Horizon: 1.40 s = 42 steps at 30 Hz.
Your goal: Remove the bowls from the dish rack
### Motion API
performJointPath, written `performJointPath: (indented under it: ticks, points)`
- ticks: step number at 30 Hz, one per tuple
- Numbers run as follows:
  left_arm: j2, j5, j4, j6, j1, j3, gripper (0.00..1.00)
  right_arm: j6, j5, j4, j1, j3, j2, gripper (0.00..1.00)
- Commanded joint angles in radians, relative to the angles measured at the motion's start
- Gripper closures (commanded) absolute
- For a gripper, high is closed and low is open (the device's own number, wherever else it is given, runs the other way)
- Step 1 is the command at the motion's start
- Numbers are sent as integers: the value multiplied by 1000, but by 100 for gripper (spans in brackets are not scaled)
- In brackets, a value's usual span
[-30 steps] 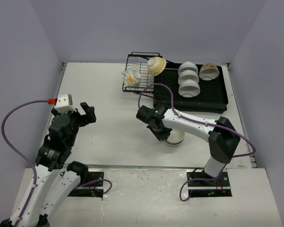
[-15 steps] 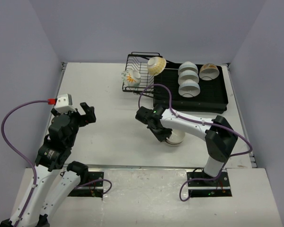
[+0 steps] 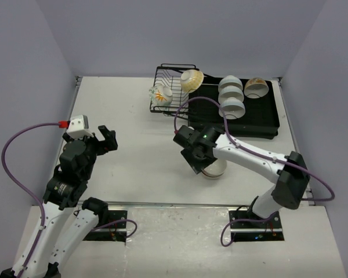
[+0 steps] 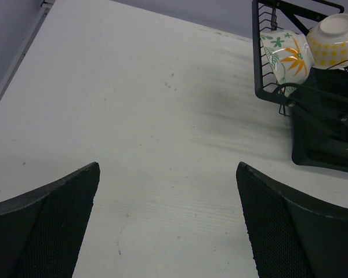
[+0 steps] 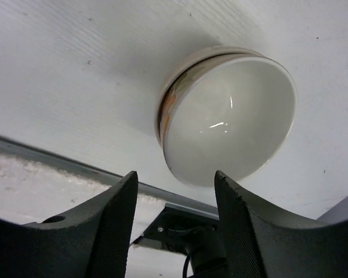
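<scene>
The black wire dish rack [image 3: 173, 87] holds a flower-patterned bowl [image 3: 160, 95] and a cream-yellow bowl [image 3: 191, 80]. On its black drainer tray [image 3: 261, 119] sit three white bowls [image 3: 231, 97] and a tan bowl [image 3: 256, 87]. A white bowl nested in a brown-banded one [image 5: 229, 116] rests on the table near the front edge [image 3: 214, 169]. My right gripper [image 5: 174, 176] hovers over that stack [image 3: 196, 159], open, its fingers clear of the rim. My left gripper [image 4: 167, 168] is open and empty over bare table at the left [image 3: 107, 139]. Its view also shows the rack [image 4: 267, 87] with the flower bowl [image 4: 287, 55] and the yellow bowl [image 4: 336, 32].
Grey walls enclose the table on three sides. A metal rail [image 3: 162, 204] runs along the front edge just in front of the stacked bowls. The right arm's purple cable [image 3: 188, 104] loops over the tray's near-left corner.
My right gripper has opened off the stacked bowls, leaving the white bowl nested there, and its elbow has swung out to the right. The left arm has stayed still.
</scene>
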<state>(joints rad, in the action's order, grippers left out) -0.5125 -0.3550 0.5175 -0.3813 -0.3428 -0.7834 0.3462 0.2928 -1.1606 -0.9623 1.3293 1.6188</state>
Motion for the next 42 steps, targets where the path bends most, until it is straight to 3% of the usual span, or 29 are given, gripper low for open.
performJointPath:
  ticks: [1,3,6,8,10,11,12,13,14,15,17,19,23,25,28,31,39,42]
  points:
    - [3,-6,-30,12,-1,3,0,-64,-46,-4,-9,45,-156,43]
    - [2,-6,-30,12,-1,3,0,-82,-37,28,-6,82,-198,35]
    - [0,-12,-30,12,-1,1,0,-73,101,102,22,175,-246,27]
    - [3,-19,-28,10,-1,1,0,-17,152,265,133,199,-293,24]
    - [3,-24,-25,9,-1,1,0,17,-69,449,303,139,-370,23]
    - [3,-27,-27,9,-1,1,0,63,-233,551,526,95,-410,23]
    - [-3,-35,-28,9,1,-2,0,136,-453,734,634,3,-472,20]
    - [-7,-39,-24,9,2,-2,0,275,-527,824,719,-37,-493,19]
    - [-14,-42,-20,9,4,-5,0,348,-582,928,855,-85,-507,19]
    - [-23,-47,-17,4,5,-7,0,431,-599,1084,905,-160,-508,17]
    - [-24,-42,-16,4,7,-8,0,624,-564,1179,1009,-202,-478,8]
    - [-20,-32,-20,4,7,-5,0,818,-531,1214,1100,-225,-384,7]
    - [-20,-25,-27,5,7,-2,0,1040,-566,1511,1191,-309,-220,13]
    - [-26,-18,-28,7,7,-2,0,1070,-633,1518,1232,-250,-107,10]
    - [-38,-12,-28,10,7,-4,0,1105,-597,1513,1249,-216,-25,1]
    - [-46,-9,-30,12,7,-4,0,1120,-512,1558,1252,-217,36,1]
    - [-52,-42,-25,10,11,-4,0,1117,-532,1687,1255,-78,254,1]
    - [-58,-44,-24,9,25,-5,0,1122,-512,1675,1255,-33,311,6]
